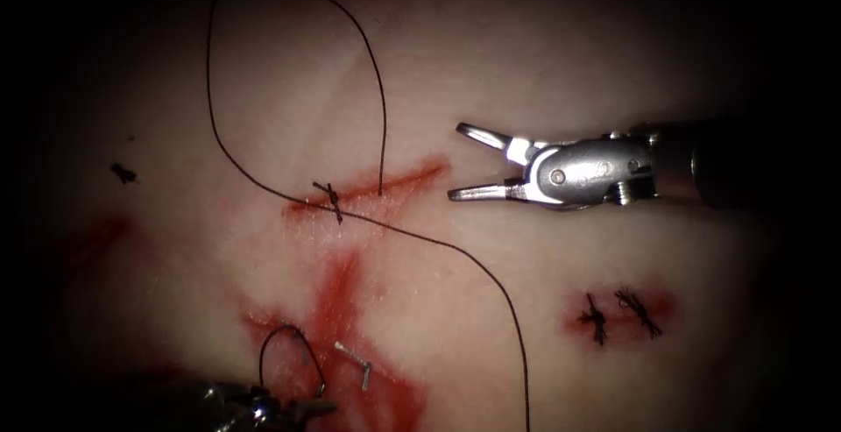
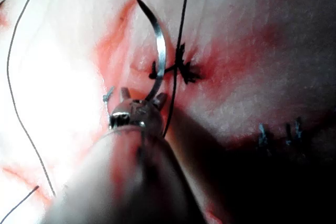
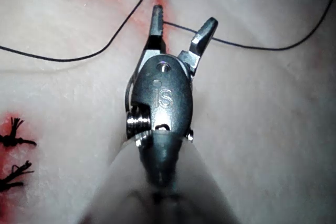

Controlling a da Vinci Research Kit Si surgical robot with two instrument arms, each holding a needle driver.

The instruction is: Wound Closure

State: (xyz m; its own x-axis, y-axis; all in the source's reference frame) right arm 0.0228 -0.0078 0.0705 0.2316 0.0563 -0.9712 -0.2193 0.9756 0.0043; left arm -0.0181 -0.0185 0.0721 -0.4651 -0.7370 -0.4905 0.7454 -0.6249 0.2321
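Note:
The cut point(image 1: 399, 180) is a short red slanting line in the tissue, with one dark knot point(image 1: 331, 201) at its left end. Thread point(image 1: 210, 90) leaves the cut, loops wide toward the far side, passes the knot and runs down to the near right. At the near edge, my left tool point(image 1: 302, 407) is shut on the curved needle point(image 1: 285, 331) near its back end. The needle point(image 2: 160, 51) arcs free above the tissue, held in the left tool point(image 2: 142, 98). My right tool point(image 1: 455, 160) hovers just right of the cut, open and holding nothing. Thread crosses behind the right tool point(image 3: 184, 15).
Two finished knots point(image 1: 618, 314) sit in a red patch at the right. A short cut end of thread point(image 1: 123, 172) lies at the far left. Red fluid point(image 1: 337, 309) spreads below the cut, and a small pale piece of thread lies in it.

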